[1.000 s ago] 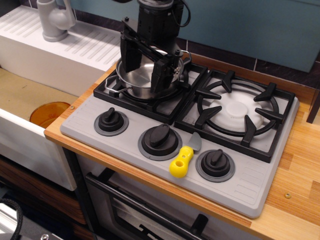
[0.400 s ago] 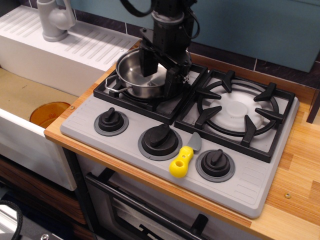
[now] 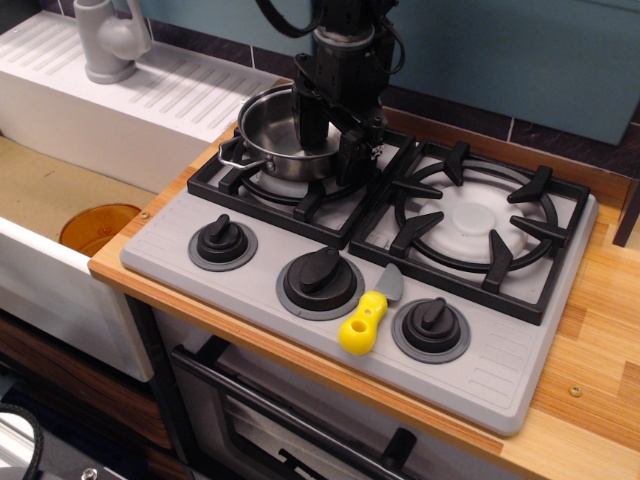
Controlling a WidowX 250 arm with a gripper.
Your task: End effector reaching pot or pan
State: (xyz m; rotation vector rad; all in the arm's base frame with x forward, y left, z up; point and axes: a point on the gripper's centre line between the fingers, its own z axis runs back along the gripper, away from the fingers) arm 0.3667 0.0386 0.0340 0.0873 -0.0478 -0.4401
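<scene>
Even indoor light, soft shadows, slight blur, glare on pot [image 3: 268, 135]

Surface [image 3: 600, 360]: wooden counter, light grain, running along the right and front edges.

Directly on it: one grey stove top [image 3: 500, 385] with two black burner grates, left [image 3: 300, 190] and right [image 3: 475, 225]. Three black knobs [image 3: 320, 275] sit in a row along its front. A yellow-handled knife [image 3: 366, 318] lies between the middle and right knobs. A steel pot [image 3: 270, 135] rests on the left grate.
</scene>
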